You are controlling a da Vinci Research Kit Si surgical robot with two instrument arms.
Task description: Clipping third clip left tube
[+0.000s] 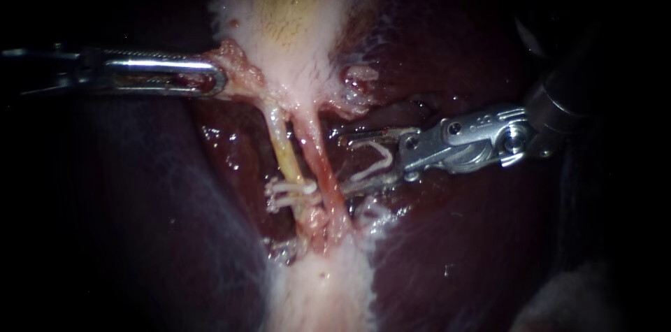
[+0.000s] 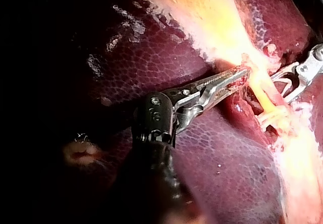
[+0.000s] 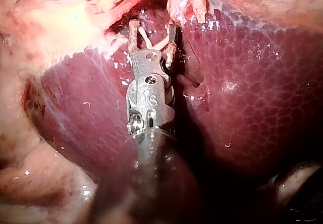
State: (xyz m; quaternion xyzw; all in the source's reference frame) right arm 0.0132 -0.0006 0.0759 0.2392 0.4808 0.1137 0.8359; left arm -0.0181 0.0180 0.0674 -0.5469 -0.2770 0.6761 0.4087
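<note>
Our left instrument (image 1: pixel 210 79) lies level, jaws clenched on the gallbladder (image 1: pixel 293 10)'s ragged edge. Our right instrument (image 1: pixel 353 163) slants in, jaws spread yet holding an open clip (image 1: pixel 374 161) near the yellowish left tube (image 1: pixel 285 150), which bears white clips (image 1: pixel 290 192). The lower jaw's tip looks hidden, so contact is unclear.

The right tube (image 1: pixel 319 154) is standing between the left tube (image 1: pixel 282 145) and the right instrument (image 1: pixel 346 163), whose jaws are carrying a loaded clip (image 1: pixel 386 156). 2 clips (image 1: pixel 288 193) are crowding the left tube's lower stretch, leaving its upper stretch bare. Liver (image 1: pixel 227 161) is lying open beyond it, beneath the left instrument (image 1: pixel 220 80), which is gripping tissue (image 1: pixel 239 66).
</note>
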